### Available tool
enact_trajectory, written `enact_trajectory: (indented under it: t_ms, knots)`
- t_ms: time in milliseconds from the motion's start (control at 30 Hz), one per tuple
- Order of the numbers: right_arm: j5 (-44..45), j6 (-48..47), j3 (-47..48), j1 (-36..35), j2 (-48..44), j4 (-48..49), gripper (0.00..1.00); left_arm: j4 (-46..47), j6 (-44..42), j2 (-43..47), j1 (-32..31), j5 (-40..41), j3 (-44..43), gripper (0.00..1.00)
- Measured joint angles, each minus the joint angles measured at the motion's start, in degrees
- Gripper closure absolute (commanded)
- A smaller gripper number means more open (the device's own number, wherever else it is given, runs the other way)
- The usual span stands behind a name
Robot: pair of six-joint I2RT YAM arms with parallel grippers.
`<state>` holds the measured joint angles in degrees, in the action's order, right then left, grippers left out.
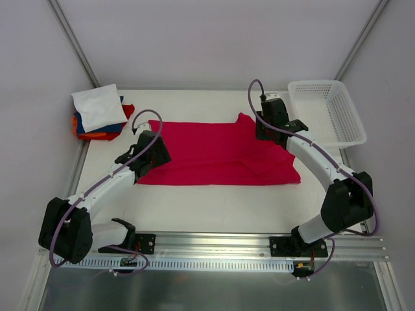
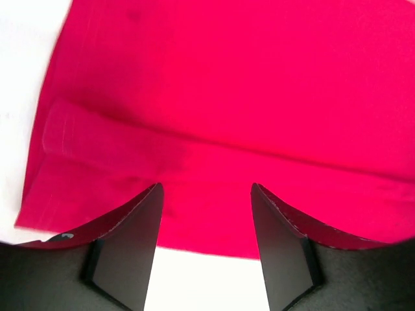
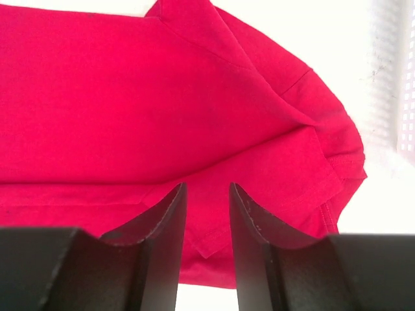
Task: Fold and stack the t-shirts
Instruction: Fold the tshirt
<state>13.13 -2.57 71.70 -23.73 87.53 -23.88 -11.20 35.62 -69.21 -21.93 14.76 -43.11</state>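
The large crimson-red t-shirt [image 1: 217, 154] lies flat across the middle of the table, folded into a long band. My left gripper [image 1: 148, 150] hovers over its left end, open and empty; in the left wrist view the left gripper [image 2: 206, 194] has the shirt's edge and a folded sleeve [image 2: 97, 139] below its jaws. My right gripper [image 1: 271, 123] is over the shirt's far right corner; in the right wrist view the right gripper [image 3: 207, 191] is open with a narrower gap above the shirt's [image 3: 130, 97] folded layers, holding nothing. A stack of folded t-shirts [image 1: 98, 111], white on top of blue, orange and red, sits at the back left.
A white plastic mesh basket [image 1: 327, 111] stands at the back right, close to the right arm; its wall shows in the right wrist view [image 3: 395, 78]. Bare table [image 1: 214, 204] lies in front of the shirt. Walls enclose the table's back and sides.
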Motion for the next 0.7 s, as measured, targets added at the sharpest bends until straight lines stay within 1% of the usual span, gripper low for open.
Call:
enact_trajectory:
  t_ms: [100, 233, 467, 567, 700]
  knots:
    - [-0.3, 0.0, -0.1, 0.0, -0.7, 0.0, 0.64, -1.9, 2.1, 0.0, -1.9, 2.4, 2.0, 0.44]
    - [-0.9, 0.0, -0.1, 0.0, -0.7, 0.0, 0.64, -3.9, 3.5, 0.2, -2.3, 6.2, 3.7, 0.46]
    - [-3.2, 0.0, -0.1, -0.1, -0.7, 0.0, 0.63, -6.8, 4.5, 0.2, -2.3, 12.9, 3.7, 0.48]
    - [-4.1, 0.0, -0.1, -0.1, -0.6, 0.0, 0.63, -7.5, 4.6, 0.0, -2.3, 14.6, 3.7, 0.52]
    - [-5.4, -0.2, 0.0, 0.0, -0.2, 0.0, 0.63, -8.2, 5.2, -2.6, -2.3, 16.5, 3.5, 0.52]
